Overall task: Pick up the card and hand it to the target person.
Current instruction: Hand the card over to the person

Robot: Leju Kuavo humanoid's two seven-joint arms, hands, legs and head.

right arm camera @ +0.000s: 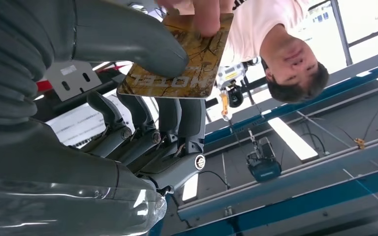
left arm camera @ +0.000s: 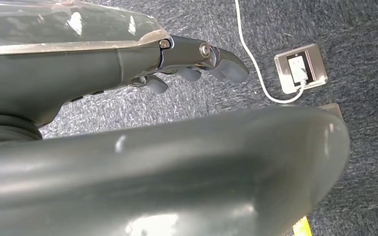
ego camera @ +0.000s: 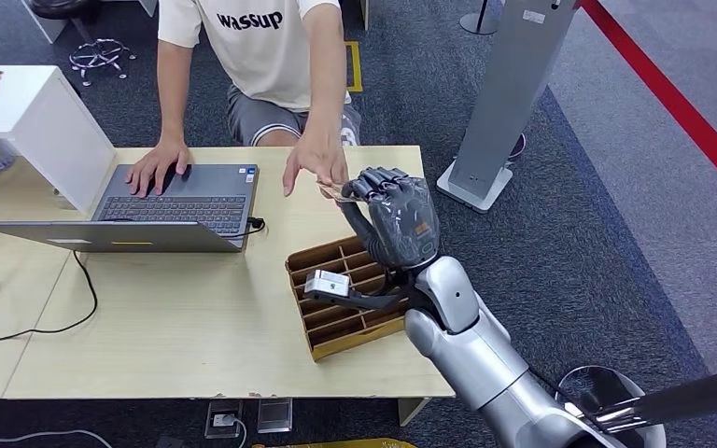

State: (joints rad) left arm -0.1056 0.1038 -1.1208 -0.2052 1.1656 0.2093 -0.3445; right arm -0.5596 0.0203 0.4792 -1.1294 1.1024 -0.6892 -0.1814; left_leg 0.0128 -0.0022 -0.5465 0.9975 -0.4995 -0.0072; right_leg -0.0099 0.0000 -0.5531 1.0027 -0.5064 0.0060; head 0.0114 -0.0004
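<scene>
A brown patterned card [ego camera: 331, 191] printed with "HOTEL" [right arm camera: 182, 59] is pinched between the thumb and fingers of my right hand [ego camera: 397, 219], which is raised over the table's far right part. A seated person's hand [ego camera: 316, 159] reaches in, and its fingers [right arm camera: 204, 14] grip the card's other end. In the right wrist view my thumb [right arm camera: 128, 34] presses on the card's face with the dark fingers [right arm camera: 167, 128] behind it. My left hand [left arm camera: 192, 61] hangs over the carpet, fingers apart, holding nothing.
A cardboard box with dividers [ego camera: 345, 299] lies on the wooden table [ego camera: 187, 327] under my right wrist. An open laptop [ego camera: 177, 201] sits at the left under the person's other hand. A white cabinet [ego camera: 47, 121] stands far left, a grey stand [ego camera: 485, 177] right of the table.
</scene>
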